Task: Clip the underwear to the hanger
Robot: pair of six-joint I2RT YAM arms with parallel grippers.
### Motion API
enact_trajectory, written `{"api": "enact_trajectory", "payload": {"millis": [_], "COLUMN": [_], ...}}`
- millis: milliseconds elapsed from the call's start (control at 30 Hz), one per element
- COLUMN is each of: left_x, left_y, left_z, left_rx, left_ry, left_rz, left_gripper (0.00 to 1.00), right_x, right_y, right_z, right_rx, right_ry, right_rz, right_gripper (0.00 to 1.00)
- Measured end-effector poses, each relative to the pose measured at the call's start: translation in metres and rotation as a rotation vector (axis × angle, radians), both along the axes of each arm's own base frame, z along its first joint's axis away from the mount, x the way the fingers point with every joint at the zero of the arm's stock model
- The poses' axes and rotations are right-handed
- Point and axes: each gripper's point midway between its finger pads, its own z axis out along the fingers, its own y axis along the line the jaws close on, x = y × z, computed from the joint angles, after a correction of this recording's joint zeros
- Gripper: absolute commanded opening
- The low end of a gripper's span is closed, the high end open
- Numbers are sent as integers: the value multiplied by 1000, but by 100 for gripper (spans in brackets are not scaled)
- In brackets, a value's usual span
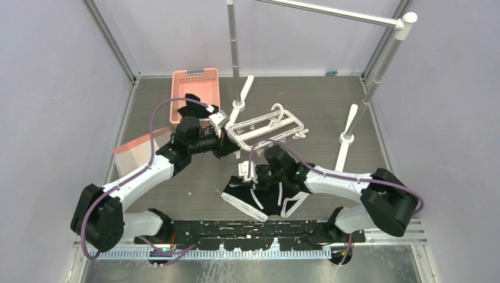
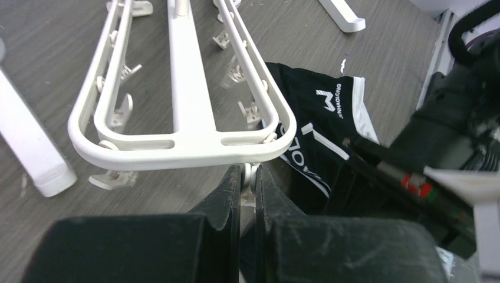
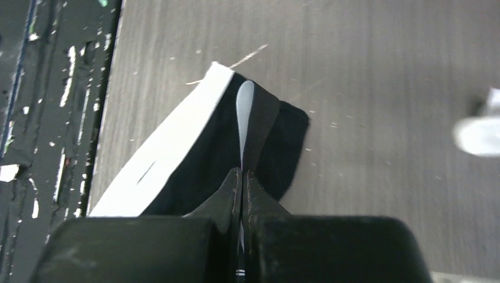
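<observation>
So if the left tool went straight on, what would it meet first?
The hanger: the left tool is shut on a clip under its end rail, so that rail comes first, though depth is unclear.

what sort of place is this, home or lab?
Probably a lab cell staged for laundry: framed plain panels enclose the table, holding a metal rail stand, pink basket and white clip hanger.

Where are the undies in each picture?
Top camera: the underwear lies low in the middle.
Left wrist: underwear right of centre, beside the hanger.
Right wrist: underwear in the centre, pinched by the right gripper.
Shared landmark: the grey table under it.
</observation>
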Motion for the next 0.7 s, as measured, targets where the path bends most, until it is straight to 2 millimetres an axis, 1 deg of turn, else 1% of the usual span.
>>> {"api": "enact_trajectory", "payload": {"millis": [133, 167, 300, 400, 533, 700], "left_x": [0, -1, -4, -4, -4, -4], "left_y": [6, 7, 14, 17, 20, 23], "left_z": [8, 10, 13, 14, 14, 12], "left_rx": [41, 51, 84, 98, 113, 129], "left_ry": [-43, -53, -88, -104, -114, -121], "left_rz": [-4, -6, -4, 0, 8, 10], "left_gripper": [0, 0, 0, 0, 0, 0], "right_x": [-16, -17, -14, -12, -15, -21], "right_y": [8, 8, 4, 3, 5, 9], "right_z": [-18, -23, -41, -47, -48, -48], "right_rx": [-78, -97, -173, -206, -223, -238], "right_ry": [0, -1, -23, -46, -73, -111], "right_rz": [69, 71, 53, 46, 53, 69], "right_gripper": [10, 13, 30, 41, 47, 48]}}
